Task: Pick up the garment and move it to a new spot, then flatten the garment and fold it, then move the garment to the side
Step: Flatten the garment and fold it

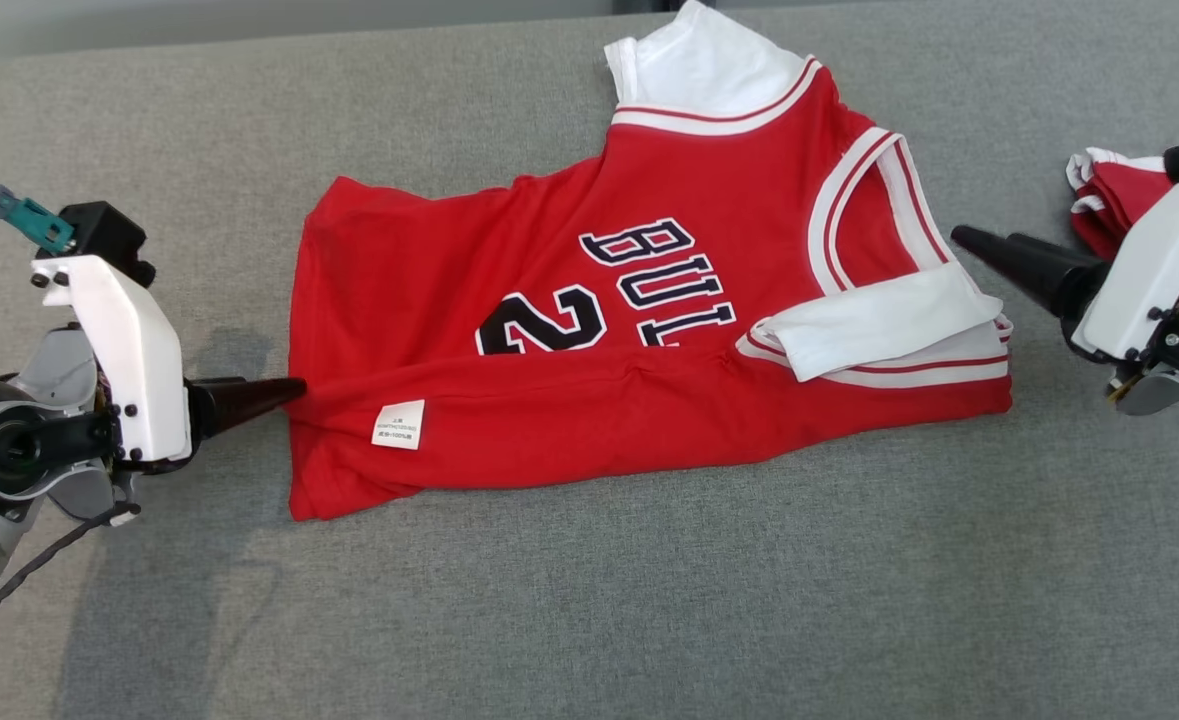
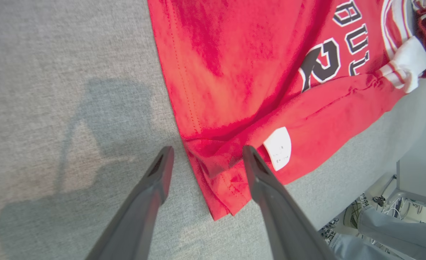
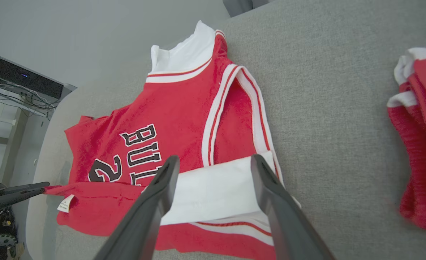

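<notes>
Head view: I see the red Bulls jersey (image 1: 429,300) lying on the grey counter (image 1: 649,620), long axis running 9 to 3 o'clock, collar toward 2, hem at 9. My left gripper (image 1: 279,392) reaches in level from 9, tip at the hem. My right gripper (image 1: 979,242) points in from 3, just short of the shoulder.

Left wrist view: fingers (image 2: 151,195) wide, straddling the hem corner beside the care label (image 2: 278,148).

Right wrist view: fingers (image 3: 151,206) wide over the folded white armhole band (image 3: 213,195).

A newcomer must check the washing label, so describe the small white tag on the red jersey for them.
On the grey fabric surface lies a red jersey with its near edge folded over. The tag sits on that folded strip, toward the hem end on the left. Unlike the broad white trim bands, it is a small square with tiny print.
</notes>
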